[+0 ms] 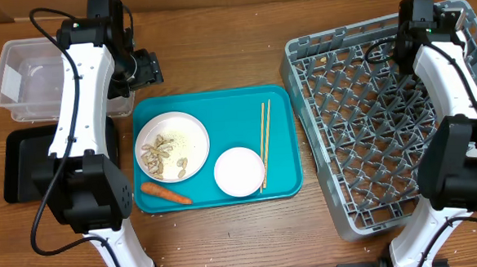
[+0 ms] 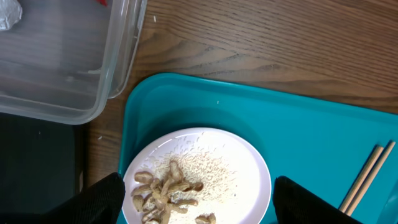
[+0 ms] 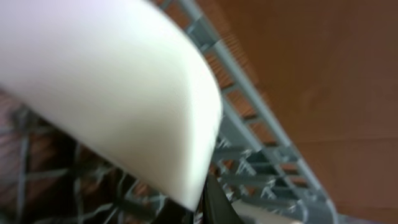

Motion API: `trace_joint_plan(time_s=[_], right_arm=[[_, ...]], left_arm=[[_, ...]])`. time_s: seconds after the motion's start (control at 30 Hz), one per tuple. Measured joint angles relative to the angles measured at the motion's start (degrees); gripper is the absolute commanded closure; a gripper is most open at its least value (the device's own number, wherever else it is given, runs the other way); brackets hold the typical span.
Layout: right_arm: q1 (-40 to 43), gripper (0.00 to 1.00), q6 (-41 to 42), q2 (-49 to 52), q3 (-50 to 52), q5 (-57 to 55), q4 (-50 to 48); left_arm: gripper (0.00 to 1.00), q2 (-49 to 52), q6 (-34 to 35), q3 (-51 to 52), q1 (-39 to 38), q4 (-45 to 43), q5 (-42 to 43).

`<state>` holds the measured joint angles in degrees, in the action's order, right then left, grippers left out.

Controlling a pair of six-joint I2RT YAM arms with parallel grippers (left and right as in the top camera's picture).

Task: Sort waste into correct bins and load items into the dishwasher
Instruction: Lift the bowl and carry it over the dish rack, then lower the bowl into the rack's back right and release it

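Observation:
On the teal tray (image 1: 221,110) lies a white plate (image 1: 191,134) holding beige nut scraps (image 1: 156,154) and white crumbs. An orange carrot (image 1: 165,192), a pale round bowl (image 1: 239,171) and wooden chopsticks (image 1: 265,144) also lie on it. My left gripper (image 1: 147,70) hovers open above the tray's back left corner. In its wrist view the plate (image 2: 217,165) and scraps (image 2: 165,190) show between the fingers (image 2: 99,199). My right gripper (image 1: 419,22) is over the back of the grey dish rack (image 1: 369,118), shut and empty, by a white dish. Bowl or cup, I cannot tell.
The clear tub (image 1: 31,79) stands at the back left, with a silver wrapper (image 2: 7,14) inside. The black tray (image 1: 23,165) lies in front of it. Rows of upright pegs fill the rack (image 3: 249,143) under my right wrist.

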<state>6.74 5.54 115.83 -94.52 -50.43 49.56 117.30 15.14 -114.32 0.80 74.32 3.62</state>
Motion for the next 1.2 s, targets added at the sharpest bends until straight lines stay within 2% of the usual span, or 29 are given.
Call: trace_joint_plan(time_s=[0.03, 0.2, 0.37, 0.47, 0.57, 0.6, 0.63, 0.83, 1.03, 1.2], right_arm=[[-0.2, 0.81, -0.1, 0.0, 0.0, 2.0, 1.3], [-2.2, 0.66, -0.1, 0.8, 0.3, 13.4, 5.5], [-4.2, 0.59, 1.6, 0.8, 0.4, 17.3, 5.9], [-4.6, 0.51, 2.4, 0.1, 0.4, 18.5, 5.4], [-4.9, 0.49, 2.7, -2.6, 0.3, 20.7, 5.3], [-4.9, 0.52, 2.5, -4.0, 0.3, 22.3, 5.3], [-5.0, 0.62, 2.1, -5.6, 0.3, 24.8, 5.3], [-5.5, 0.81, -3.1, -11.4, -1.1, 46.5, 9.4], [-7.1, 0.83, -6.0, -11.3, 2.2, 59.5, 15.6], [-10.7, 0.83, -7.1, -11.1, 6.3, 62.6, 15.7]], left_arm=[[0.21, 0.0, 0.0, 0.0, 0.0, -0.2, 0.0], [0.21, 0.0, 0.0, 0.0, 0.0, -0.6, 0.4], [0.21, 0.0, 0.0, 0.0, 0.0, -0.6, 0.4], [0.21, 0.0, 0.0, 0.0, 0.0, -0.6, 0.4], [0.21, 0.0, 0.0, 0.0, 0.0, -0.6, 0.4], [0.21, 0.0, 0.0, 0.0, 0.0, -0.6, 0.4], [0.21, 0.0, 0.0, 0.0, 0.0, -0.6, 0.4], [0.21, 0.0, 0.0, 0.0, 0.0, -0.6, 0.4], [0.21, 0.0, 0.0, 0.0, 0.0, -0.7, 0.4], [0.21, 0.0, 0.1, 0.0, 0.0, -0.7, 0.4]])
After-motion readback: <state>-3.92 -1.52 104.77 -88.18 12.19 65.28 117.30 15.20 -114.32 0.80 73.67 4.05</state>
